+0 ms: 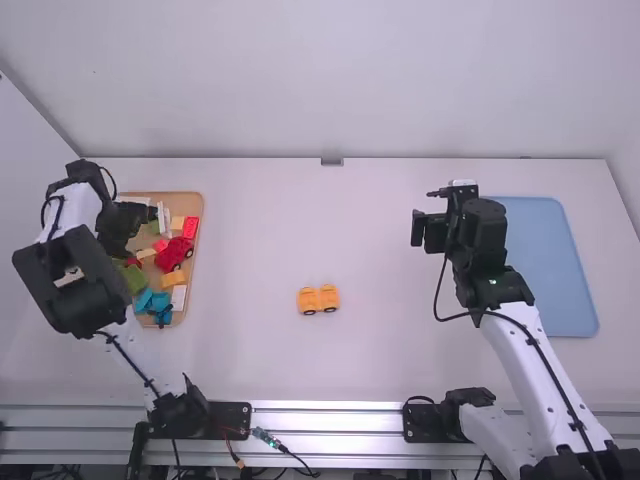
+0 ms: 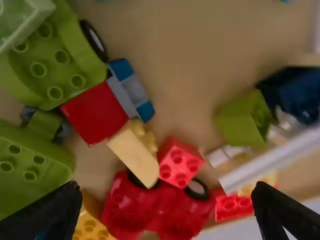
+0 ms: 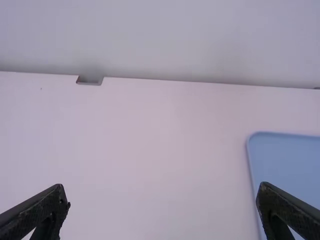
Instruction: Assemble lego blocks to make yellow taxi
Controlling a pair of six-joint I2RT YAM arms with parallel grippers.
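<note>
Yellow car base (image 1: 319, 299) set on counter (image 1: 400, 365), nothing stacked on it; body and roof blocks left to do, I'd judge; left claw (image 2: 167, 212) spread, empty, over block tray (image 1: 198, 205); right claw (image 3: 162, 210) spread, empty, near blue tray (image 1: 575, 320).

Ahead of me sat an orange-yellow toy car base (image 1: 318, 298), its two visible wheels on its six o'clock side. Toward nine o'clock, Lego blocks (image 1: 174, 280) lay jumbled in a tan tray (image 1: 188, 199), including a red car base (image 2: 160, 207) and a pale yellow sloped block (image 2: 136, 154).
</note>
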